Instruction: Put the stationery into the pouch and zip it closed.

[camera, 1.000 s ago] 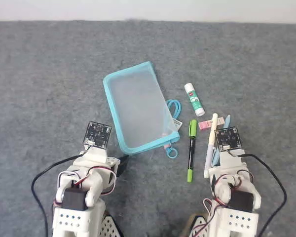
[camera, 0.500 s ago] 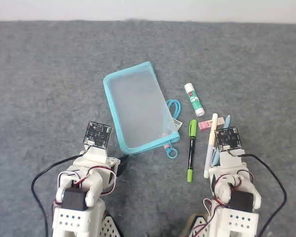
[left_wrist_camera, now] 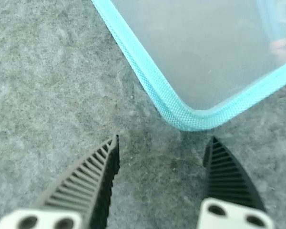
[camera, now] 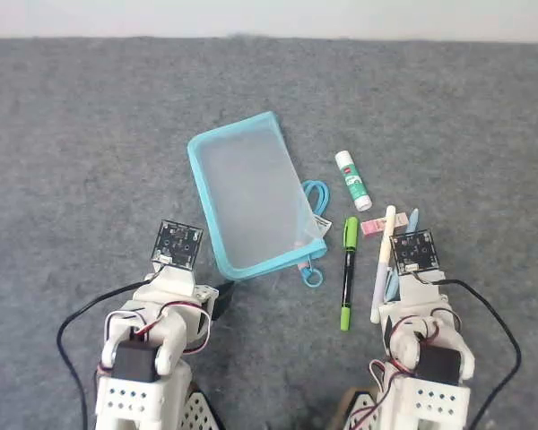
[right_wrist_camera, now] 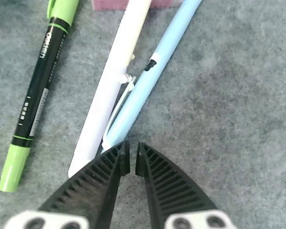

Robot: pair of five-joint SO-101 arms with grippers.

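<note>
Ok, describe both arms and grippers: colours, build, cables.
The left arm and right arm have white shells over black servos, with red wires. A black cable loops out from each. Each wrist carries a black square board. The left gripper and right gripper have black, ridged, pointed fingers on white mounts.

Gripper point(right_wrist_camera: 131, 159), tips almost touching, by white pen point(right_wrist_camera: 113, 74), blue pen point(right_wrist_camera: 168, 42), green marker point(right_wrist_camera: 38, 90)

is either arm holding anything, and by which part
Nothing is held. The left pincer is open, just short of the pouch corner; the right pincer is shut and empty, at the ends of the white pen and blue pen.
</note>
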